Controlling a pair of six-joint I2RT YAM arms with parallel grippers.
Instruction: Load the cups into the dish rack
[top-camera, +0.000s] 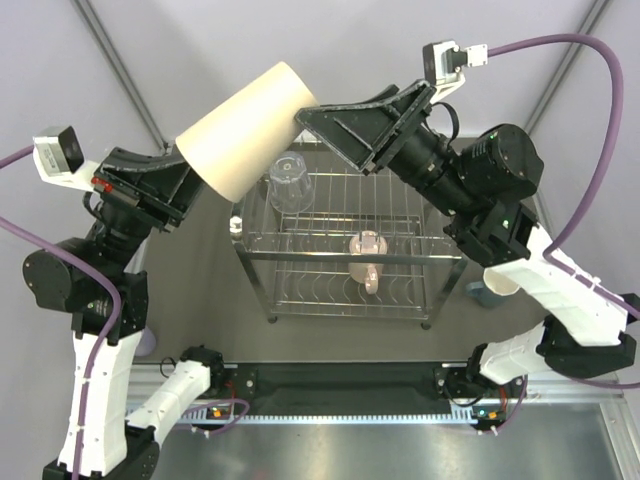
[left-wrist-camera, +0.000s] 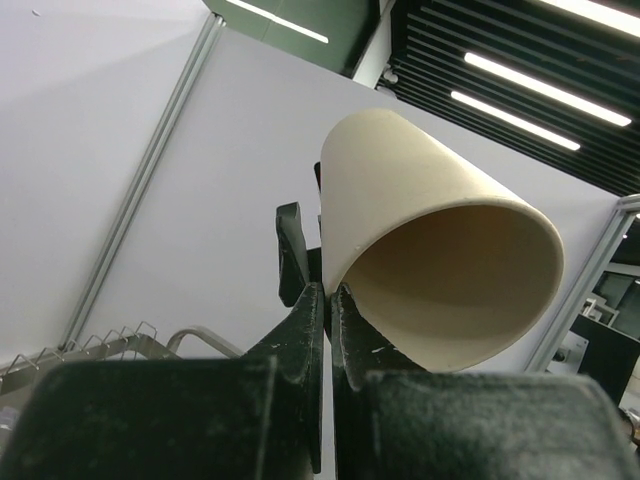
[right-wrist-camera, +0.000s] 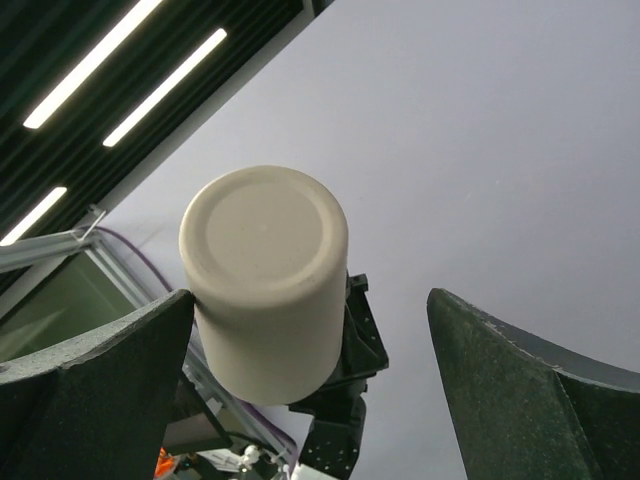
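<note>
Beige tumbler (top-camera: 250, 130) is up in the air, tilted on its side. In the top view it sits over the far-left corner of the dish rack (top-camera: 400, 215). Its open mouth faces the left arm and its closed base faces the right arm. Left gripper (left-wrist-camera: 327, 300) is clenched on the tumbler's rim wall, one finger inside, one outside. Right gripper (top-camera: 335, 140) is released, jaws spread wide and aimed at the base. In the right wrist view the base sits between the two fingers (right-wrist-camera: 100, 390); can't tell if it touches the nearer one. Rack stands on the dark worktop (top-camera: 200, 290), mid-scene. Clear glass (top-camera: 288, 182) is in the rack, far-left part of the upper tier. Pink mug (top-camera: 368, 255) is in the rack near the middle, handle toward the arms; tier unclear. Teal mug (top-camera: 485, 293) is on the worktop just right of the rack, partly hidden by the right arm.
</note>
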